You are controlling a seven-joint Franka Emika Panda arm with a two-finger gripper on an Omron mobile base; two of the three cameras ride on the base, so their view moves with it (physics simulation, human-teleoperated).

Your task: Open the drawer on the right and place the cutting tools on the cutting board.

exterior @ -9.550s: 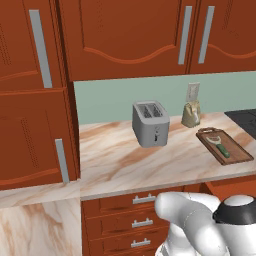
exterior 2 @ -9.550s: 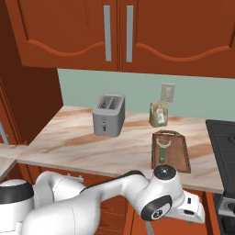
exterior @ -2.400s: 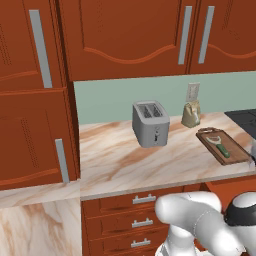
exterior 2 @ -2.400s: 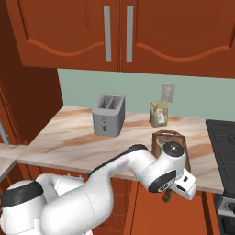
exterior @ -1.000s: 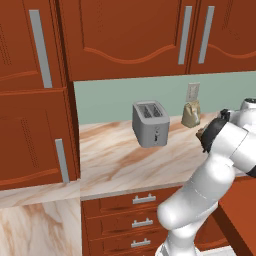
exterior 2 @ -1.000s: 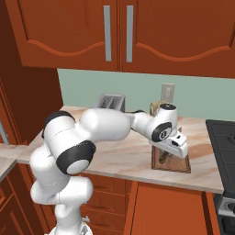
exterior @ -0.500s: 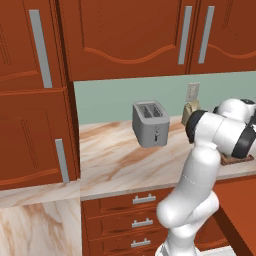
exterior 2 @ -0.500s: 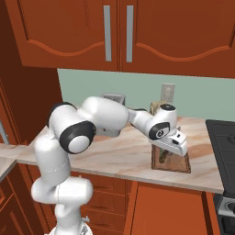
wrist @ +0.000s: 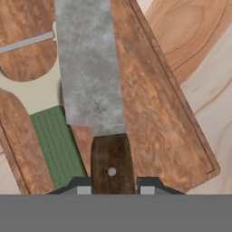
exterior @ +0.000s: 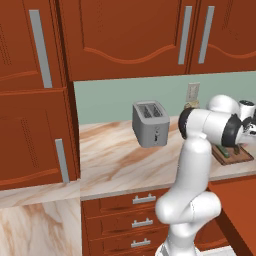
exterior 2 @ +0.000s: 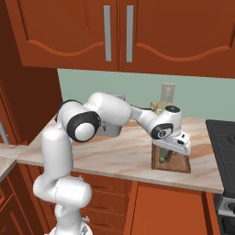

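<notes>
My gripper point(wrist: 112, 183) is shut on the dark brown handle of the grey-bladed knife point(wrist: 88, 68). The knife lies lengthwise close over the cutting board point(wrist: 149, 104); whether it touches the wood I cannot tell. Beside the blade on the board rests the peeler point(wrist: 56, 145), with its green handle and whitish looped head. In the right base view my hand hovers over the cutting board point(exterior 2: 176, 164) near the counter's front edge, and a bit of the green peeler point(exterior 2: 163, 159) shows beneath it. The drawer point(exterior: 237, 200) stands pulled out at the lower right.
A grey toaster point(exterior: 150, 123) stands mid-counter, left of the board. A small bag point(exterior 2: 158, 106) sits against the back wall under an outlet. A black stove point(exterior 2: 225, 137) borders the counter on the right. Three narrow drawer fronts point(exterior: 142, 200) are below the counter.
My hand has come up from low beside the drawer to above the cutting board. Over the last half second the elbow has swung left and the hand has hardly moved.
</notes>
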